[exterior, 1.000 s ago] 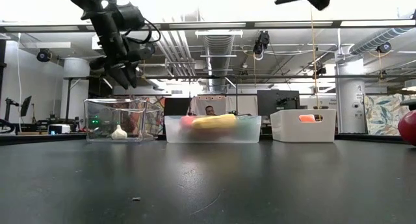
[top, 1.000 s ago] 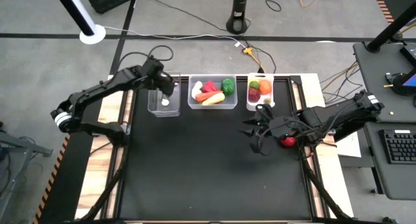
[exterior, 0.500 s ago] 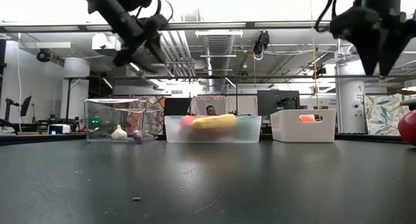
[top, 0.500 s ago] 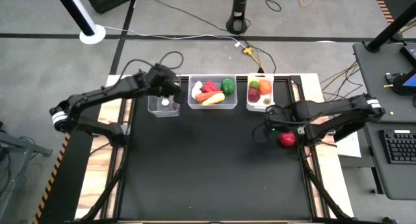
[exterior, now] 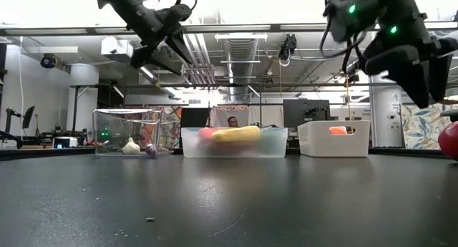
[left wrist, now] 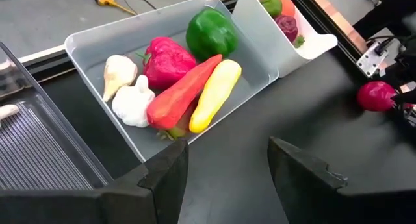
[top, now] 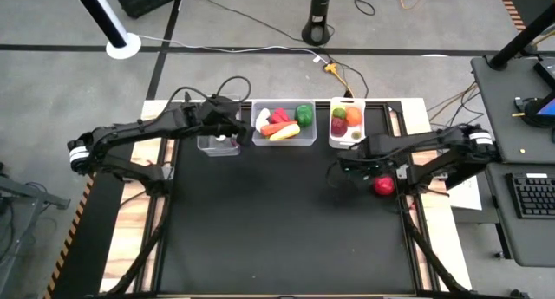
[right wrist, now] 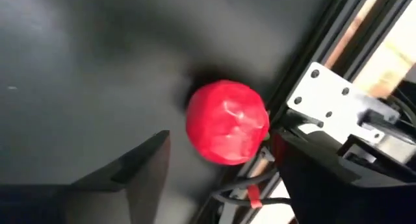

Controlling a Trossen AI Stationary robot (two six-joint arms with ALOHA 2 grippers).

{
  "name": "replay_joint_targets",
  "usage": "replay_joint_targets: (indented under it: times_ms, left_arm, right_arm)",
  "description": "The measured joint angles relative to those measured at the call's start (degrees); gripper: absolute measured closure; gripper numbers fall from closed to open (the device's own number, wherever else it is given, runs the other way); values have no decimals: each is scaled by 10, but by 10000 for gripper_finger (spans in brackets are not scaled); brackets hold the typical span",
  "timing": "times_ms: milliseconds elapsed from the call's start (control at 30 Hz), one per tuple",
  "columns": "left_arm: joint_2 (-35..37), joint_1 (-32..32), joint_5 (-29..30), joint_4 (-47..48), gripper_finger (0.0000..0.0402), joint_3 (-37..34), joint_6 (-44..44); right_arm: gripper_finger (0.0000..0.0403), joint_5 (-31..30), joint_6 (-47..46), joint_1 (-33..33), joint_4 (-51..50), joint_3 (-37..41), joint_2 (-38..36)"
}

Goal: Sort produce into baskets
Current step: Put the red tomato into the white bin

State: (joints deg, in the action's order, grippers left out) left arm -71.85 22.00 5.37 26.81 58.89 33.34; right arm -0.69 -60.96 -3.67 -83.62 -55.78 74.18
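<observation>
A glossy red round fruit [right wrist: 227, 123], probably a toy tomato or apple, is seen lying on the black bench [top: 277, 221] at its right edge, just ahead of the right end effector [right wrist: 221, 169], whose fingers are spread apart with nothing between them. In the high view the same fruit [top: 382, 185] is found just beside the right arm, in front of the opaque white basket [top: 348, 141], which holds an orange piece, a dark red piece and a green one.

The left end effector [left wrist: 227, 165] is held with its fingers apart and empty, above the bench near the wider clear basket [left wrist: 84, 45]. In that smooth translucent bin a green pepper [left wrist: 210, 32], a red pepper [left wrist: 166, 60], an orange carrot [left wrist: 185, 91], a yellow squash [left wrist: 214, 94] and white garlic [left wrist: 132, 102] are packed together. The narrow clear basket [exterior: 129, 132], ribbed on its floor, holds a white garlic bulb and a small purple piece.

Compared with a second ago, the left end effector has been moved from over the narrow clear basket toward the wider one, and the right end effector has been brought closer to the red fruit.
</observation>
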Motion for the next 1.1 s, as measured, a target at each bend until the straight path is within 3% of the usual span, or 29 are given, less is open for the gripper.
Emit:
replay_joint_targets:
  times_ms: [267, 500, 800, 1100]
  left_arm:
    - [0, 0, 1, -2, 210, 0, -26]
    - [0, 0, 2, -6, 210, 0, -37]
    - [0, 0, 3, -11, 210, -1, -43]
    - [0, 0, 12, -18, 210, -1, -43]
  right_arm:
    - [72, 61, 50, -44, 1, 30, 44]
    - [54, 88, 65, -69, 24, 74, 48]
    - [59, 102, 63, -72, 81, 103, 49]
    - [131, 101, 66, -72, 86, 103, 55]
